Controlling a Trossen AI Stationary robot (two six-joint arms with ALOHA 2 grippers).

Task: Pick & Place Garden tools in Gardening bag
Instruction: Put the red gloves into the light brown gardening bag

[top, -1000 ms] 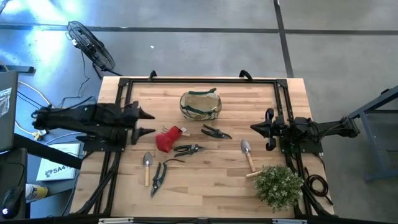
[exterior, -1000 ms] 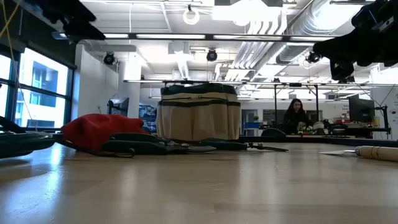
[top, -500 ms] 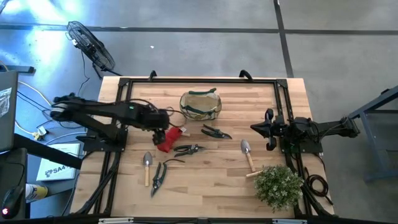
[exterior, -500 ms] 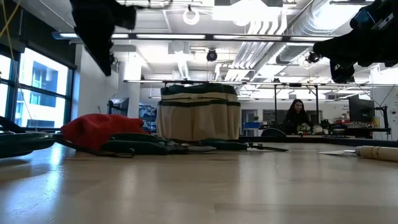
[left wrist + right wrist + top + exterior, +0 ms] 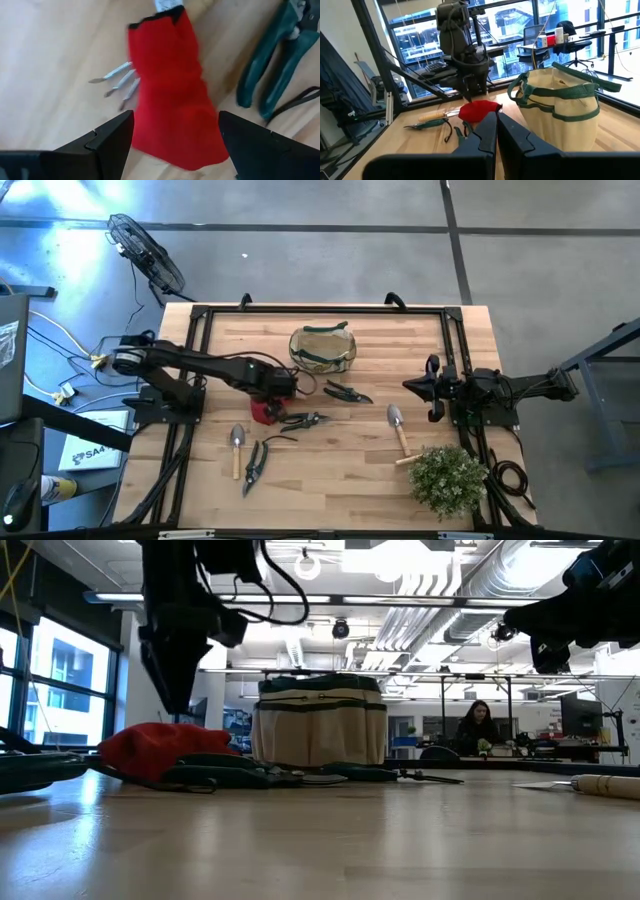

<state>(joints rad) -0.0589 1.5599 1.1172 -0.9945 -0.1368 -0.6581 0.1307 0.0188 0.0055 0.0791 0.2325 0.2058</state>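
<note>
Left hand (image 5: pixel 172 137) is hanging spread wide directly above the red fabric glove (image 5: pixel 170 95), one dark finger on either side of it, gripping nothing. Right hand (image 5: pixel 412 387) is waiting clenched shut and empty above the right side of the pale wooden plank surface (image 5: pixel 350 470), well apart from the tools.

Beneath both arms, the surface is carrying everything. A bushy green plant (image 5: pixel 448 477) is sitting at the near right corner. The round olive-tan fabric gardening bag with dark green trim (image 5: pixel 322 348) is standing upright near the far edge, its mouth open. The glove is lying flat just in front and to the left of the bag. Dark-handled pruning shears (image 5: pixel 347 392) are lying just right of the glove, a second dark pair (image 5: pixel 302 420) beside its near end, a third pair (image 5: pixel 253 467) nearer the front edge. One metal-bladed trowel with a pale wooden handle (image 5: pixel 237 448) is resting beside that third pair; another like it (image 5: pixel 399 428) is lying near the plant.
</note>
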